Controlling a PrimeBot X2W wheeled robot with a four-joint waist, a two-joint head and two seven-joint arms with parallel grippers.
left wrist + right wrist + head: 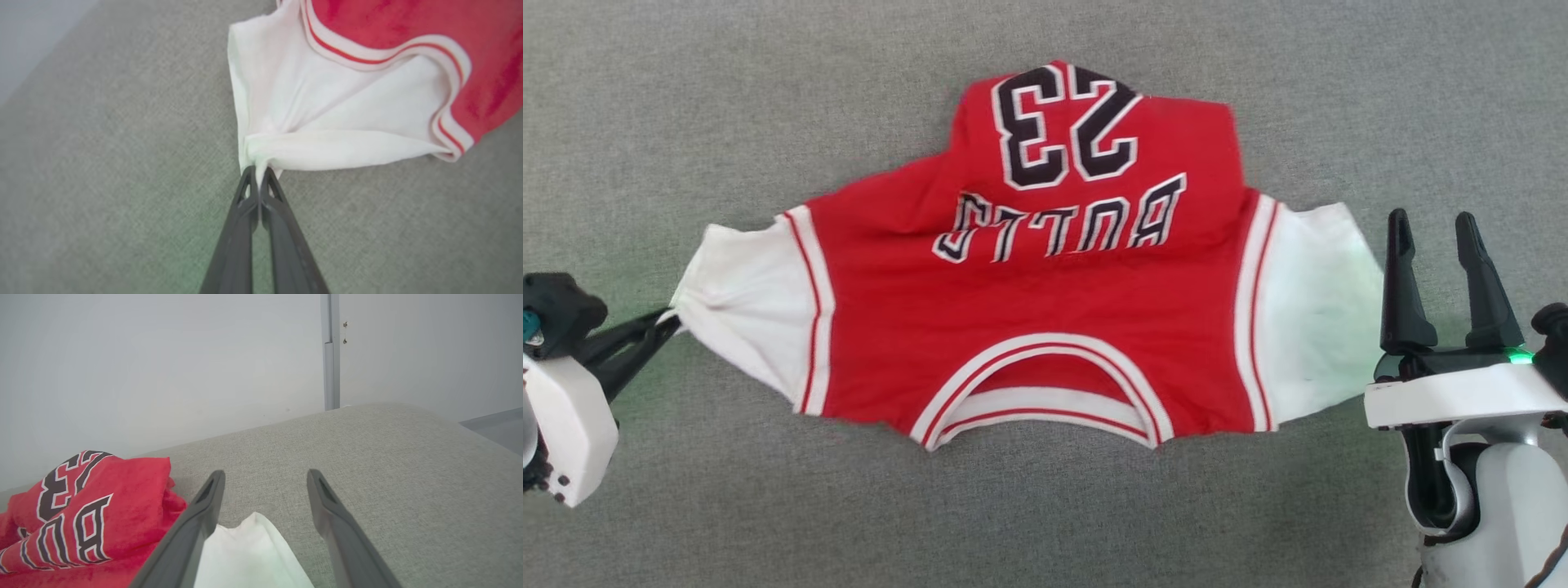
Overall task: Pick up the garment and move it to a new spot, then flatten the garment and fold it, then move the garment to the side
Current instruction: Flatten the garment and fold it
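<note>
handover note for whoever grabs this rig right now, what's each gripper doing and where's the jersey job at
Left gripper: shut on the tip of the garment, at the white sleeve on the robot's left; the cloth is drawn taut there.
Right gripper: open and holding nothing, fingers at the edge of the other white sleeve.
The garment lies spread on the grey cloth surface, collar toward the robot, far end bunched.
Done: laid out, mostly flat.
Left: smooth the far end, fold, move aside.
</note>
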